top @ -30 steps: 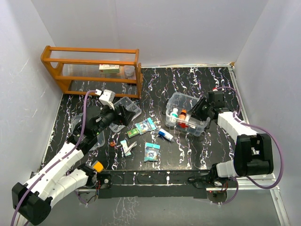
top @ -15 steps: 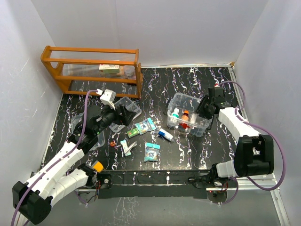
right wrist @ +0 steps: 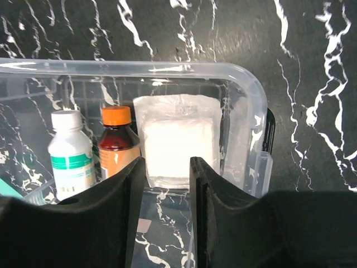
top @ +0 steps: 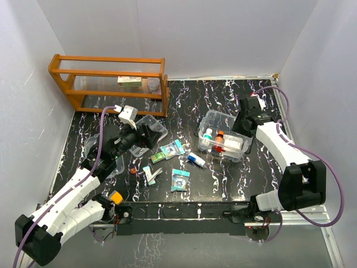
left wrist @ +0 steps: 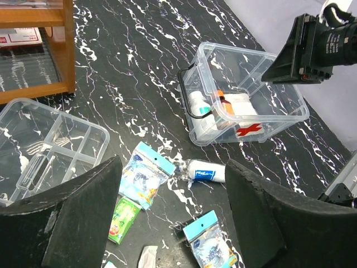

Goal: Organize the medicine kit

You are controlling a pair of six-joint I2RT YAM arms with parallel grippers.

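Observation:
The medicine kit's clear box [top: 222,137] with its red mark stands right of centre. Inside it, in the right wrist view, are a white bottle [right wrist: 71,153], a brown bottle with an orange cap [right wrist: 117,139] and a white gauze pack [right wrist: 177,139]. My right gripper [top: 244,124] hovers over the box's far right side, jaws partly open with nothing between them [right wrist: 166,167]. The clear divided tray [top: 153,127] lies left of centre. My left gripper [top: 146,136] hangs beside it, wide open and empty [left wrist: 172,167], above loose packets.
Between the arms lie two blue-topped sachets [top: 173,148] [top: 179,180], a green sachet [top: 157,157], a white tube [top: 196,160] and white strips [top: 150,174]. The orange wooden rack [top: 109,84] stands at the back left. White walls close in three sides.
My right gripper has drawn back out of the box toward the far right, jaws a little wider. The white pack now lies in the box. The left arm has not moved.

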